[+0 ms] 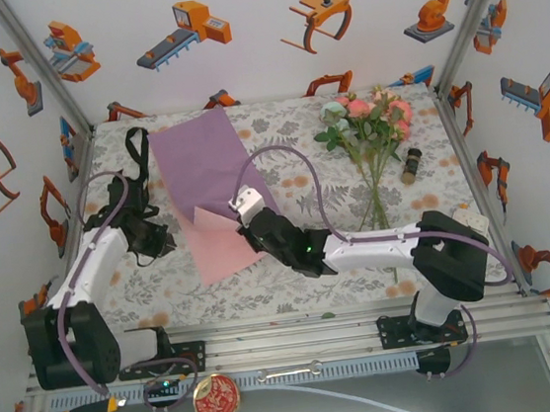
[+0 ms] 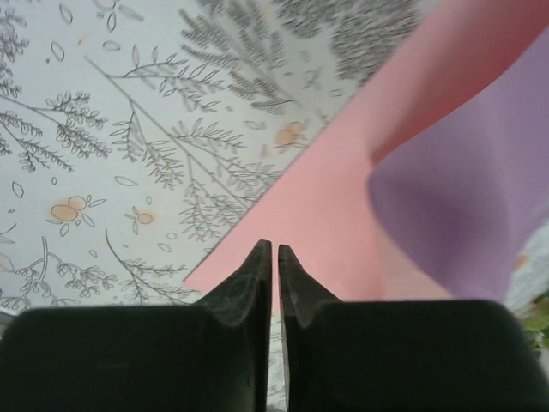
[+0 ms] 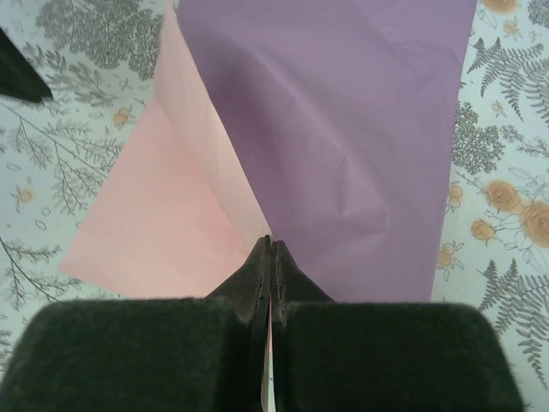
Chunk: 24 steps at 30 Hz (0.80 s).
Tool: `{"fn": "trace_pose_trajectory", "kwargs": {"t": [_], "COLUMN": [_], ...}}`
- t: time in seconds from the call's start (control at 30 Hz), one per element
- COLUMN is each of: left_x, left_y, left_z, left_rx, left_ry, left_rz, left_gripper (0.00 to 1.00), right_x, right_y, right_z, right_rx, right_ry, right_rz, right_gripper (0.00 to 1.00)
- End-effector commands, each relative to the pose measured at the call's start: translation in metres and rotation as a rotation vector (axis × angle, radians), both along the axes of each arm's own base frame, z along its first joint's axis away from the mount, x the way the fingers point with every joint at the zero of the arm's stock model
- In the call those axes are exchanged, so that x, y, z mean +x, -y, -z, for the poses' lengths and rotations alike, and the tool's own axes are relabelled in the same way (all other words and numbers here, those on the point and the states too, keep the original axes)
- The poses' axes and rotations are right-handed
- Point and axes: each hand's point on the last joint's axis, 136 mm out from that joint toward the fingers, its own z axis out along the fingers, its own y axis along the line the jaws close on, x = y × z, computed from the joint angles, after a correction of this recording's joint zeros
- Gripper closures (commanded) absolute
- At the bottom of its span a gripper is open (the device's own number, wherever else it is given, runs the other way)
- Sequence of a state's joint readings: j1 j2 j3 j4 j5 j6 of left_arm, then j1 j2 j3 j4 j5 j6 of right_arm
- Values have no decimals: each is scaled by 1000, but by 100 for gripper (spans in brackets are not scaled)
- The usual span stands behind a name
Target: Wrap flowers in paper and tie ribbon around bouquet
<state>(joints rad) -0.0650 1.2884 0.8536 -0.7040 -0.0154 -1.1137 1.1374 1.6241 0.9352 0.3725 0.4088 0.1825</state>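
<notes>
The right claw is clamped shut on the paper at the fold where lilac turns to pink. The left claw stands a slit apart, gripping nothing, with its tips at the pink corner's edge; whether they touch it is hard to make out. The thin, faintly creased sheet lies centre-left on the floral counter, its near edge visible between the black claws, with the flowers at upper right and the limp black ribbon at upper left.

Free cloth between paper, flowers.
</notes>
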Motion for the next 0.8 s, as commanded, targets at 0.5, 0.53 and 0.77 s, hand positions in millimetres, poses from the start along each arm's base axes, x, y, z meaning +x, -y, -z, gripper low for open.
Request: {"fn": "trace_pose_trajectory", "kwargs": {"t": [0.5,0.53,0.77], "left_x": [7,6,-3], "left_y": [67,65,34], "left_z": [80,82,85], "left_rx": [-198,-187,-89], "left_ry": [-191,-201,-255], "left_rz": [185,185,125], "left_gripper": [100,100,100], "right_x": [41,42,48], "right_y": [53,59,142], "right_z": [-29,-29,-34], "right_rx": [345,350,435], "right_ry": [-132,-140,-169], "right_rz": [375,408,792], "right_gripper": [100,100,100]}}
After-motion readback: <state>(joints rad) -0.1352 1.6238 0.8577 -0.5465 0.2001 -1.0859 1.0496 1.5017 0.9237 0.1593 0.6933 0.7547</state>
